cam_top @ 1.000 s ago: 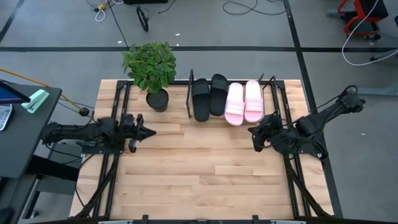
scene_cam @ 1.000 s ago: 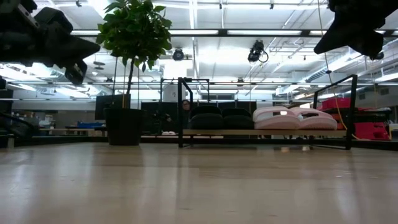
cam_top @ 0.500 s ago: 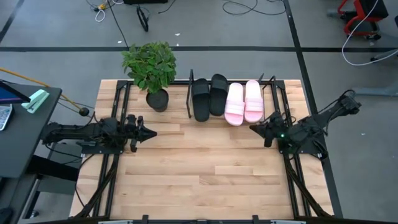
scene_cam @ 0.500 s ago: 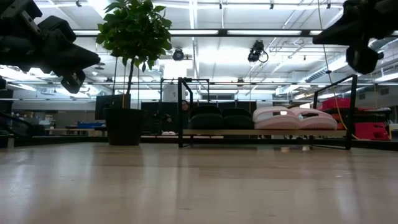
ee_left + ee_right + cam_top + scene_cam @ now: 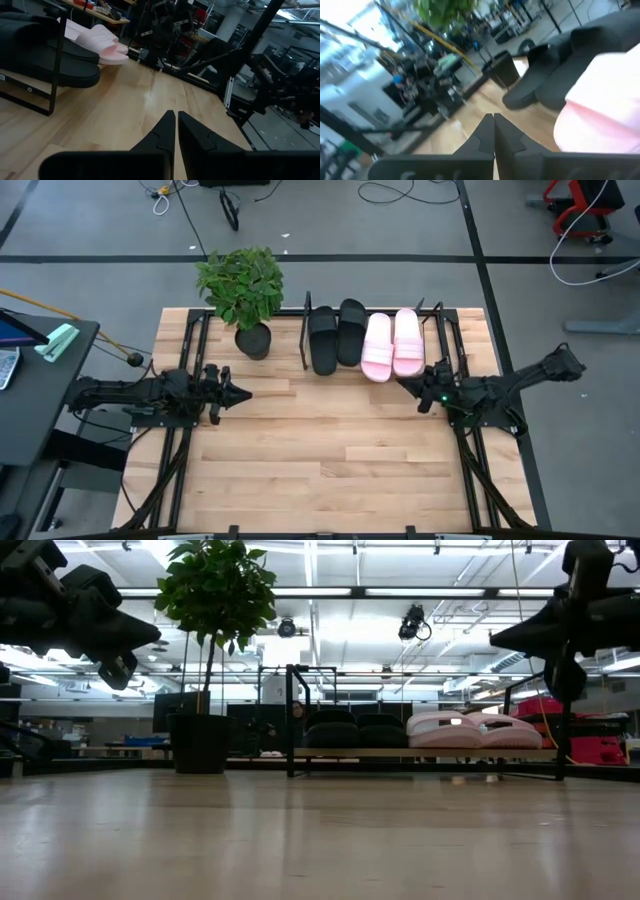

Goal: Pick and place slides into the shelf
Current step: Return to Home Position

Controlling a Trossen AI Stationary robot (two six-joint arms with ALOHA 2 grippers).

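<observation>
Four slides lie side by side on the shelf (image 5: 306, 332) at the far middle of the table, soles down on its light base. Two are black (image 5: 323, 340) (image 5: 351, 330) and two are pink (image 5: 377, 347) (image 5: 408, 341); in the low view they show as black (image 5: 355, 732) and pink (image 5: 470, 730). My left gripper (image 5: 246, 392) (image 5: 176, 117) is shut and holds nothing. It points level toward the table's right, well left of the shelf. My right gripper (image 5: 402, 384) (image 5: 494, 116) is shut and holds nothing. It hovers level just near of the pink slides, pointing left.
A potted plant (image 5: 247, 300) stands just left of the shelf. Black arm mounting frames (image 5: 185, 430) (image 5: 470, 450) run along the table's left and right sides. Bare wood (image 5: 330, 440) fills the middle and near part. A dark side table (image 5: 40, 380) stands off the left edge.
My right gripper has come down and tipped level, its arm folding back toward the table's right edge. It stays shut with nothing in it. The slides have not moved.
</observation>
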